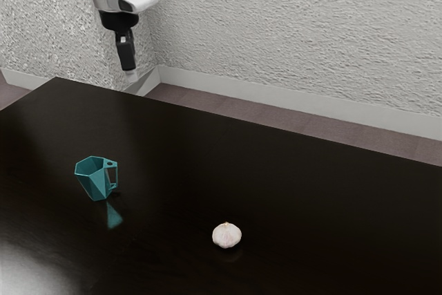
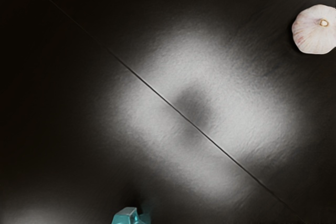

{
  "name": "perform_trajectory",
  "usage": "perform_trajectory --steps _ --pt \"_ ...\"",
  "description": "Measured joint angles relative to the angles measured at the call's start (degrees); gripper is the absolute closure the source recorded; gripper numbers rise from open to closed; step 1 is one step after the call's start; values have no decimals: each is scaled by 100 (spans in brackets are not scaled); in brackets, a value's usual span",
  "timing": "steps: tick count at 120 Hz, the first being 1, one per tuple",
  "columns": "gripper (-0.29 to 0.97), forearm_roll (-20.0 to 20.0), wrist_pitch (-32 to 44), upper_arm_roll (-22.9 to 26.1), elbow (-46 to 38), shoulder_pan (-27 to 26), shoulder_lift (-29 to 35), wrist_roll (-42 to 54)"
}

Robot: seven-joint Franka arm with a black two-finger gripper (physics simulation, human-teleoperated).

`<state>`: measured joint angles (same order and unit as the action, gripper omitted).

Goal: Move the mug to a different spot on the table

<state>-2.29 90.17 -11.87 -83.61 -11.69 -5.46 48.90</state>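
Gripper (image 1: 129, 67): black, hanging from the arm high above the table's far corner, at the exterior view's upper left. It points down and holds nothing. You see it edge-on, so you cannot tell whether it is open or closed.

Table (image 1: 290, 177): dark, near-black top with a dull sheen. In the wrist view you find a pale patch of reflected light on it, a soft dark shadow (image 2: 194, 103) at the middle of the patch, and a thin straight seam (image 2: 157, 96) running across the top.

Mug (image 1: 97, 177): teal, faceted, standing on the table well below and forward of the gripper. Its mouth faces up and its handle turns toward the exterior view's right. You cannot make out the inside. A teal reflection lies on the tabletop just in front of it. In the wrist view, its edge (image 2: 127, 216) shows.

Garlic bulb (image 1: 227, 235): whitish, resting on the table, well apart from the mug, toward the exterior view's right and nearer the camera.

Room: rough grey-white plaster wall (image 1: 297, 25), pale baseboard (image 1: 297, 101), brownish floor (image 1: 318, 128) behind the table.
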Motion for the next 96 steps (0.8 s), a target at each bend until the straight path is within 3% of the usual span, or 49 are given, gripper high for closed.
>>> perform_trajectory --steps 48,73,96 --pt "0 -56 1 -19 -475 100 -49 337" --pt "0 -563 217 -43 -1423 251 -13 812" --pt "0 -723 563 -43 -1854 536 -311 1154"
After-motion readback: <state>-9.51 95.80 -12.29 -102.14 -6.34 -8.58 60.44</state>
